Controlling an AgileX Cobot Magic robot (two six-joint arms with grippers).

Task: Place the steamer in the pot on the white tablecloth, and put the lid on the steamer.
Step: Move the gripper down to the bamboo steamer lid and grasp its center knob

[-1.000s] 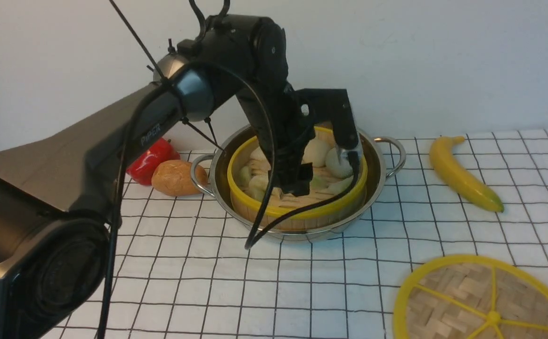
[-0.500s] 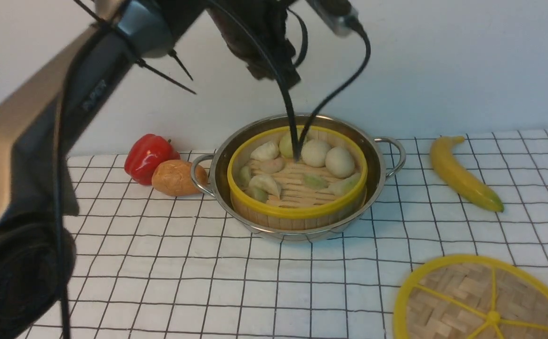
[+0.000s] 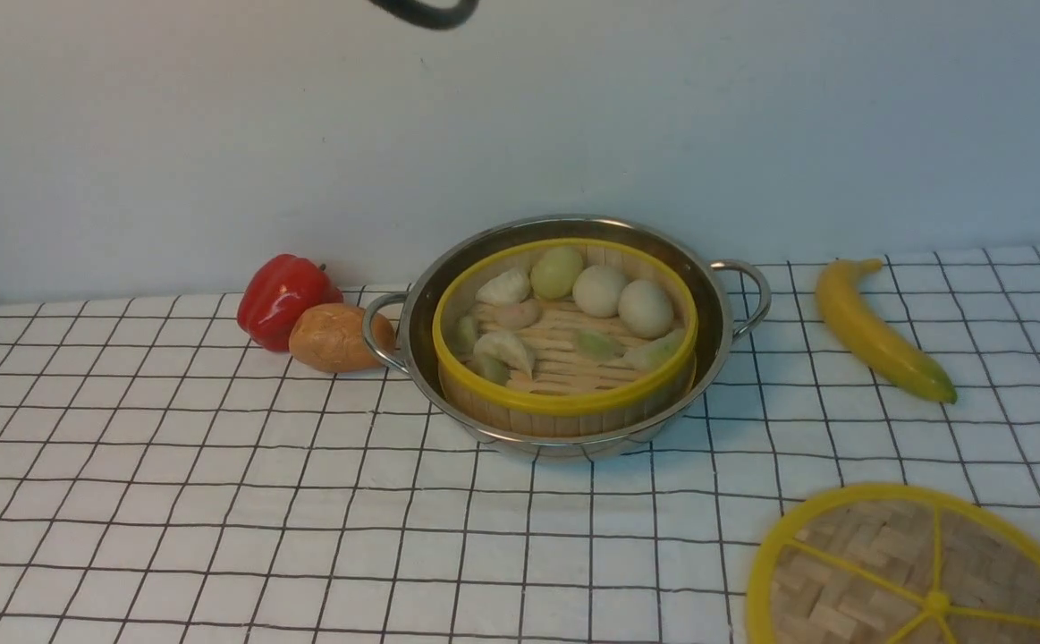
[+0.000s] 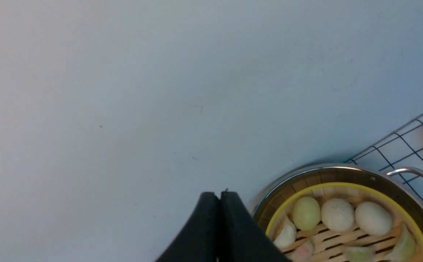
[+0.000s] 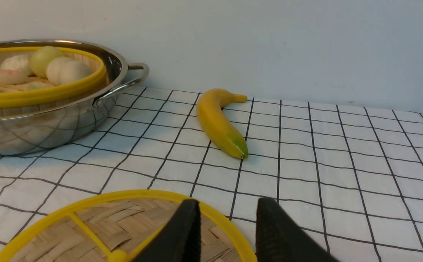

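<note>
- Taking stock of the first half, we find the steamer (image 3: 564, 358) sitting inside the pot (image 3: 718, 295). Its yellow rim is level and the steel wall rings it all round. The dumplings and buns lie on its slatted floor.
- The pot stands on the white tablecloth (image 3: 305, 501), toward the wall (image 3: 215, 134). A red pepper (image 3: 283, 295) and a brown roll (image 3: 332, 337) sit just beside its left handle, and a banana (image 3: 877, 331) lies off to its right.
- Nothing grips the steamer, so we judge that placing it is done.
- The left claw (image 4: 219, 194) has its fingers pressed flat together with nothing between them. It is raised above the pot's side and points at the wall.
- The lid (image 3: 895, 563) lies flat on the cloth at the near right, well apart from the pot (the front view cuts off its near edge). It is not yet on the steamer.
- The right claw (image 5: 228, 202) is held above the table, short of the lid and nearly level, with its jaws standing apart, and the lid's yellow rim shows in the gap. We see nothing clamped, and the fingers do not touch the bamboo.
- By our reckoning about half the job is left: grip the lid, carry it across to the pot, and set it down centred on the steamer's rim.
</note>
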